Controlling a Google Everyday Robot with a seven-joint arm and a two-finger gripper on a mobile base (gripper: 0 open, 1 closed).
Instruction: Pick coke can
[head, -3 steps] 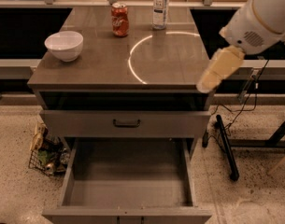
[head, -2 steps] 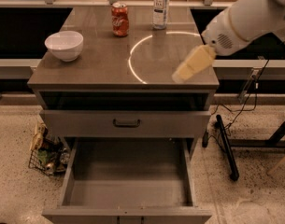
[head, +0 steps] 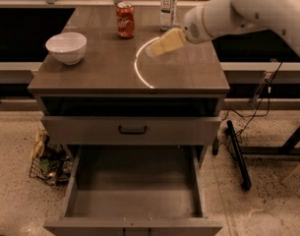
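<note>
The step in hand looks like the approach: nothing is held yet, and the coke can (head: 125, 19) stands upright and untouched at the upper middle of the frame, near the far edge of the bench (head: 100, 75). The gripper (head: 158, 46) hangs above the bench top, right of centre in the upper part of the frame, pointing left and slightly down, with the white arm behind it running off to the upper right. It is near the can but clearly apart from it, to the can's lower right. Whether the gripper is open or closed cannot be told from this view.

A clear bottle (head: 168, 6) stands just right of the can, and the gripper is close below it. A white bowl (head: 66, 47) sits well apart at the left of the bench.

The next move, as I judge it, calls for travel further left and toward the far edge until the gripper lines up with the can at mid-height, open wide enough to take it. The main risk is knocking the bottle on the way.
</note>
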